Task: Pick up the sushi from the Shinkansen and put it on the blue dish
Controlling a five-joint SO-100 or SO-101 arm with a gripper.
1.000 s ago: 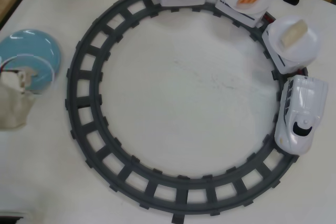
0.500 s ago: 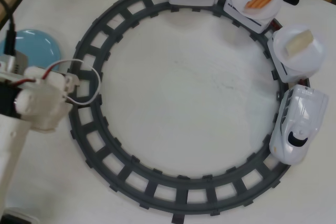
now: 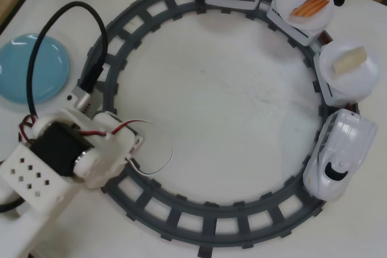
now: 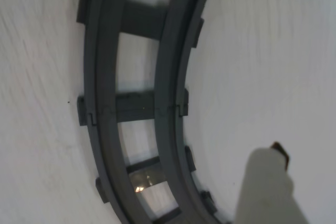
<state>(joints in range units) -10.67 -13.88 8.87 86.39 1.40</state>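
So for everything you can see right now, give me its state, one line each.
sushi: lying on the white plate behind the engine.
Shinkansen: on the track, at the right in the overhead view.
salmon pieces: one on each of the two rear plates.
blue dish: empty, outside the track.
gripper: jaws hidden, cannot tell.

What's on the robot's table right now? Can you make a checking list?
Surface: white table, dark grey ring track.
Job's things: cream sushi on the plate behind the Shinkansen; blue dish empty, left of the track in the overhead view.
Clutter: two orange sushi pieces on the other plates.
Pincer: blurred tip only in the wrist view; open or shut unclear.
Cables: black cable, red and white wires on the arm.
Surroundings: nothing seen clearly.
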